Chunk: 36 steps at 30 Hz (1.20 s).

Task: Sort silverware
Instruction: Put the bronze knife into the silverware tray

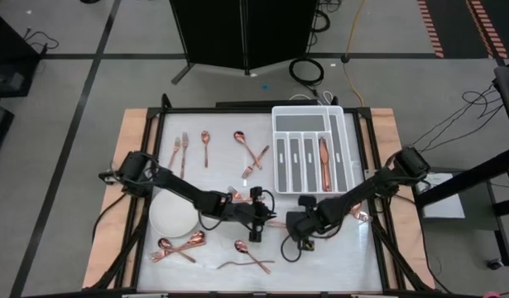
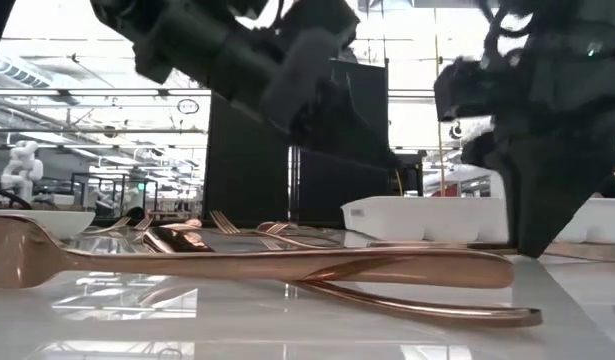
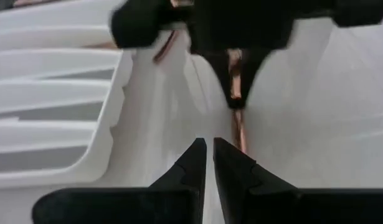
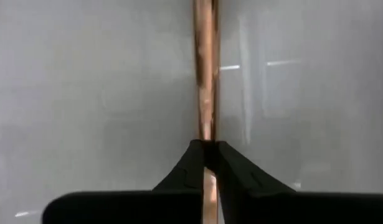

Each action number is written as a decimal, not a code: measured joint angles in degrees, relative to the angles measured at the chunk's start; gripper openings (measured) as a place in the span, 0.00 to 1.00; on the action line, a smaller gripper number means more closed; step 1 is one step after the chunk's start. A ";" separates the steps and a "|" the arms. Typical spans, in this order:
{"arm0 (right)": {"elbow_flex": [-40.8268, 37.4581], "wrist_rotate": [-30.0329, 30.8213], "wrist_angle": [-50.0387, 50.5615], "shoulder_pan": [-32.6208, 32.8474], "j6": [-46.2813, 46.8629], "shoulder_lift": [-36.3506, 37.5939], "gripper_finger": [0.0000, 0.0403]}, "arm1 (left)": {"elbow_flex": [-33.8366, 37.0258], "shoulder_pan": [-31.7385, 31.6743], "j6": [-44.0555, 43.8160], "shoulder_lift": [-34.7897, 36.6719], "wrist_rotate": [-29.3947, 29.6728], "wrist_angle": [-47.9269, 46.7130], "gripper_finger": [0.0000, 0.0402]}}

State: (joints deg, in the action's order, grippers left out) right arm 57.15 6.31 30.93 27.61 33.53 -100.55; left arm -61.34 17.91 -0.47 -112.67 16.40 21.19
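Right gripper (image 4: 207, 155) clenched on a thin copper utensil (image 4: 205, 74), probably a knife, low on the table just in front of the tray (image 1: 308, 149). Left gripper (image 3: 210, 155) nearly shut, empty, close beside it. More silverware (image 1: 188, 149) lies scattered left of the tray; one piece (image 1: 324, 161) inside it.

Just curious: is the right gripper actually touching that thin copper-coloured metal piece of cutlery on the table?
Touching. The right wrist view shows the right gripper closed on the slim copper cutlery handle, no gap.
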 joint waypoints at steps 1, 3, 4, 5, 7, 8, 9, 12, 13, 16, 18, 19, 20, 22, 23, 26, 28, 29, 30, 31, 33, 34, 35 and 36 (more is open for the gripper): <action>1.33 0.46 0.90 0.23 -0.45 0.04 0.01 | 0.00 0.27 0.61 0.28 0.00 -0.08 0.08; 3.76 1.86 2.89 0.75 -1.47 0.08 0.00 | 0.00 0.99 1.84 0.48 0.09 -0.10 0.08; 4.76 2.71 4.00 0.97 -1.88 0.04 0.00 | 0.00 1.34 2.41 0.54 0.24 -0.02 0.08; 5.69 3.79 4.72 1.17 -2.19 0.02 0.00 | 0.00 1.58 2.76 0.57 0.23 0.18 0.08; 7.17 5.72 4.84 1.20 -2.71 0.10 0.00 | 0.00 1.84 2.91 0.57 0.22 0.37 0.08; 7.61 6.37 5.19 1.40 -2.74 0.15 0.00 | 0.00 1.77 2.93 0.57 0.18 0.39 0.08; 7.90 6.66 5.80 1.52 -2.74 0.15 0.00 | -0.02 1.73 2.93 0.57 -0.29 0.38 0.08; 7.93 6.72 5.98 1.60 -2.69 0.15 0.00 | -0.02 1.34 2.88 0.59 -6.07 0.39 0.08; 7.88 6.77 5.89 1.58 -2.65 0.13 0.00 | -0.04 1.15 2.51 0.59 -8.12 0.39 0.08; 7.47 7.10 5.87 1.54 -2.57 0.12 0.00 | -0.12 0.56 1.22 0.02 -12.95 0.70 0.09; 7.36 7.26 5.60 1.54 -2.55 0.11 0.00 | -0.13 0.15 1.38 -0.97 -13.09 0.62 0.11; 7.36 7.27 5.41 1.54 -2.55 0.11 0.00 | -0.13 -0.06 1.93 -1.47 -12.99 0.52 0.13; 7.36 7.29 5.21 1.52 -2.60 0.11 0.00 | -0.13 -0.20 2.42 -1.96 -12.44 0.37 0.16; 7.36 7.29 5.02 1.41 -2.74 0.11 0.00 | -0.15 -0.43 2.93 -3.00 -10.58 1.24 0.22; 7.36 7.29 4.61 1.41 -2.78 0.11 0.00 | -0.15 -0.54 3.73 -3.35 -9.36 1.07 0.25; 7.36 7.46 3.56 1.41 -3.47 0.11 0.00 | -0.15 -0.95 4.79 -4.29 -8.00 2.44 0.36; 7.36 7.84 2.91 1.38 -4.10 0.11 0.00 | -0.15 -1.07 3.92 -4.67 -8.49 4.68 0.44; 7.39 8.50 2.55 1.39 -4.28 0.11 0.00 | -0.15 -1.13 3.83 -4.87 -9.02 5.59 0.47; 7.39 9.08 2.50 1.39 -4.36 0.13 0.00 | -0.16 -1.11 3.69 -5.03 -9.57 6.07 0.49; 7.39 9.37 2.65 1.37 -4.43 0.13 0.00 | -0.17 -1.04 2.88 -5.13 -10.15 5.89 0.52; 7.39 9.99 2.72 1.32 -4.43 0.13 0.00 | -0.17 -1.02 0.95 -5.22 -11.17 5.55 0.54; 7.39 10.01 2.70 1.32 -4.45 0.13 0.00 | -0.17 -1.07 0.56 -5.22 -12.00 5.55 0.55; 7.39 10.07 2.67 1.32 -4.45 0.15 0.00 | -0.17 -1.13 0.38 -5.22 -12.31 5.51 0.55; 7.39 10.14 2.65 1.31 -4.45 0.15 0.00 | -0.17 -1.21 0.38 -5.22 -12.48 5.47 0.56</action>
State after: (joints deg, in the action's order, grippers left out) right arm 64.53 16.45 33.58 28.92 29.08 -100.40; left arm -61.52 16.70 -0.09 -117.89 3.92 26.65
